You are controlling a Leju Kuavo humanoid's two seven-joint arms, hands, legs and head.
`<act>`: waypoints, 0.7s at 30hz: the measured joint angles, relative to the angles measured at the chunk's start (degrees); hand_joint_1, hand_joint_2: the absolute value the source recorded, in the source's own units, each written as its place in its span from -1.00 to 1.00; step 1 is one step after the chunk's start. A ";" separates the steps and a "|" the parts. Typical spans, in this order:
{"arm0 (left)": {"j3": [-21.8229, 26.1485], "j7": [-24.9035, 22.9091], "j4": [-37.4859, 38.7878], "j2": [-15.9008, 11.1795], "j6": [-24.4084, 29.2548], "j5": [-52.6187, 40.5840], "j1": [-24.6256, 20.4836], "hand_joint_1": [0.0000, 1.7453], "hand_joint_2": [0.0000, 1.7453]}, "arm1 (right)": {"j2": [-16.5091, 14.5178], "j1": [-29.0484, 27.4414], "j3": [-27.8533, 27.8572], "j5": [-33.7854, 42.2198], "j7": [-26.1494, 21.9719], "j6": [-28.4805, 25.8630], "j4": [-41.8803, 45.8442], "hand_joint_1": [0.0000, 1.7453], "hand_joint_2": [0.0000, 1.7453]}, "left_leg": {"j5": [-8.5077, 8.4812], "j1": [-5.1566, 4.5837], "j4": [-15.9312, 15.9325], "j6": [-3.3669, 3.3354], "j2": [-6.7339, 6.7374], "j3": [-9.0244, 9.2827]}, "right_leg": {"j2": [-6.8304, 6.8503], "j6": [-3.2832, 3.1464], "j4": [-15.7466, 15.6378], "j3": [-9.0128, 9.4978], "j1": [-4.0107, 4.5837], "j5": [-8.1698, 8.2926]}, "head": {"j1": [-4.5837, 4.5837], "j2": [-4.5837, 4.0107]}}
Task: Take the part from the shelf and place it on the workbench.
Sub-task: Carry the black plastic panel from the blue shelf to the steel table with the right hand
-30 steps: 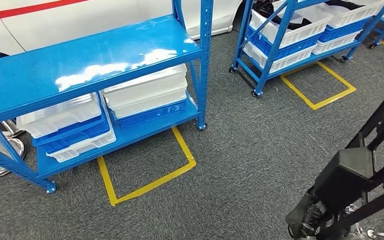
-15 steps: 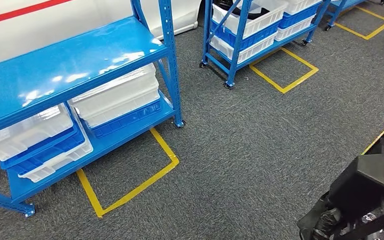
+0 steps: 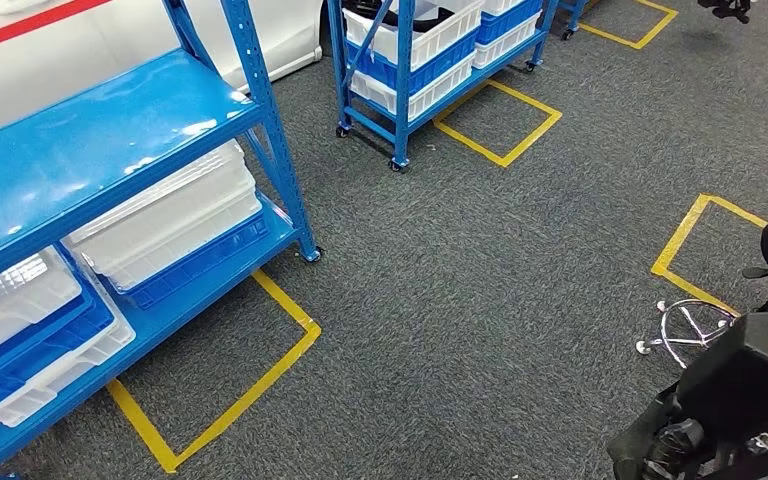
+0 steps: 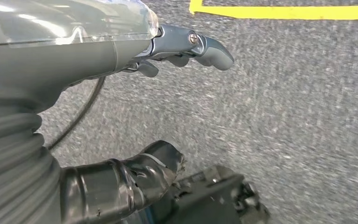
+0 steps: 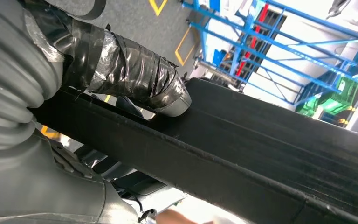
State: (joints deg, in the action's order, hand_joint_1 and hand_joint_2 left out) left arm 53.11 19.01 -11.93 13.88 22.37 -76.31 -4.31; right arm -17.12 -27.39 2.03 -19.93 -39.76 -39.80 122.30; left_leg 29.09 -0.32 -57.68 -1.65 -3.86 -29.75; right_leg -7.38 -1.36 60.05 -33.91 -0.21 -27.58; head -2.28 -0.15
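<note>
The right hand (image 5: 135, 88) grips the long black part (image 5: 261, 154), carried low at the robot's right for the walk. The left hand (image 4: 168, 112) hangs over the carpet (image 3: 480, 270), fingers apart and holding nothing. The shelf (image 3: 80, 150) stands left.

Industrial workshop or warehouse floor. Blue steel shelf rack (image 3: 110, 150) holds stacked white and blue plastic bins (image 3: 165, 225) on its lower level. Second wheeled rack (image 3: 400, 80) beyond it, also loaded with bins. Grey carpet (image 3: 480, 270) marked with yellow tape squares (image 3: 230, 400) as parking bays, one just in front of the near rack. White vehicle body with red stripe (image 3: 40, 20) behind the near rack.
</note>
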 joint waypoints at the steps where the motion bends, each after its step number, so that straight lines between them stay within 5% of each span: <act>1: 0.01 0.05 0.00 -0.01 -0.09 0.07 -0.08 -1.00 1.00 | -0.01 0.03 0.04 -0.10 0.00 -0.01 0.00 1.00 1.00 | -0.36 0.10 0.55 -0.20 0.71 0.19 | 0.28 0.31 0.13 -0.19 0.03 -0.09 | -0.02 0.00; 3: 0.03 0.37 0.00 -0.02 -0.27 0.47 -0.11 -1.00 1.00 | 0.00 0.65 0.04 -0.47 -0.01 -0.02 -0.08 1.00 1.00 | -1.10 0.34 1.77 -0.66 2.33 0.51 | 2.91 0.78 2.89 -1.57 0.27 -2.13 | -0.17 0.00; 5: 0.10 0.89 0.00 -0.06 -0.40 0.97 -0.04 -1.00 1.00 | 0.01 1.88 -0.04 -0.90 -0.01 -0.01 -0.47 1.00 1.00 | -1.27 0.23 2.02 -0.87 4.08 0.50 | 5.88 1.25 9.27 -4.59 0.07 -5.74 | -0.30 0.00; 7: 0.22 1.26 0.00 -0.15 -0.51 1.22 0.05 -1.00 1.00 | 0.01 2.76 -0.10 -1.35 0.00 -0.01 -1.05 1.00 1.00 | -1.15 0.24 1.86 -0.80 5.85 0.36 | 6.75 1.84 13.83 -6.60 -0.48 -7.07 | -0.29 0.00; 8: 0.26 1.35 0.00 -0.19 -0.55 1.31 0.02 -1.00 1.00 | 0.01 2.99 -0.11 -1.57 0.00 -0.01 -1.32 1.00 1.00 | -1.00 0.32 1.71 -0.67 6.65 0.34 | 7.08 2.16 13.26 -6.14 -0.80 -6.15 | -0.29 0.00; 10: 0.29 1.43 0.00 -0.23 -0.61 1.45 -0.07 -1.00 1.00 | 0.00 3.45 -0.14 -1.84 0.00 -0.01 -1.78 1.00 1.00 | -0.50 0.51 1.10 -0.15 7.93 0.33 | 8.84 2.77 6.89 -2.58 -1.29 -2.85 | -0.31 0.00; 13: 0.37 1.44 0.00 -0.31 -0.62 1.58 -0.08 -1.00 1.00 | -0.03 4.06 -0.17 -1.85 0.00 -0.01 -2.13 1.00 1.00 | 0.34 0.26 0.00 0.91 9.30 0.29 | 11.27 2.28 0.37 0.69 -0.86 -1.33 | -0.21 0.00; 16: 0.46 1.44 0.00 -0.33 -0.62 1.56 -0.25 -1.00 1.00 | -0.09 4.12 -0.20 -1.84 0.00 -0.01 -2.21 1.00 1.00 | 0.74 0.40 -0.22 1.79 10.18 0.51 | 9.63 1.00 0.24 0.37 -0.61 -1.15 | -0.13 0.00; 18: 0.52 1.45 0.00 -0.33 -0.62 1.56 -0.35 -1.00 1.00 | -0.14 4.23 -0.24 -1.84 0.00 -0.01 -2.22 1.00 1.00 | 2.85 0.69 -2.83 2.33 8.07 -0.56 | 8.50 0.24 -0.09 0.31 -0.73 -0.77 | -0.12 0.00; 21: 0.69 1.46 0.00 -0.33 -0.62 1.57 -0.17 -1.00 1.00 | -0.28 4.46 -0.46 -1.84 0.00 -0.01 -2.34 1.00 1.00 | 8.02 0.80 -13.51 2.42 4.71 -5.59 | 6.60 -0.44 -0.15 -0.01 -0.50 -0.43 | -0.08 0.00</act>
State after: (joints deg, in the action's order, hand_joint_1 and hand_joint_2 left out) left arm 53.80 20.47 -11.93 13.55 21.75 -74.75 -4.48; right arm -17.40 -22.93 1.57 -21.77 -39.76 -39.80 119.96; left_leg 37.11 0.48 -71.19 0.77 0.85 -35.35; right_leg -0.78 -1.80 59.89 -33.91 -0.71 -28.01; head -2.37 -0.15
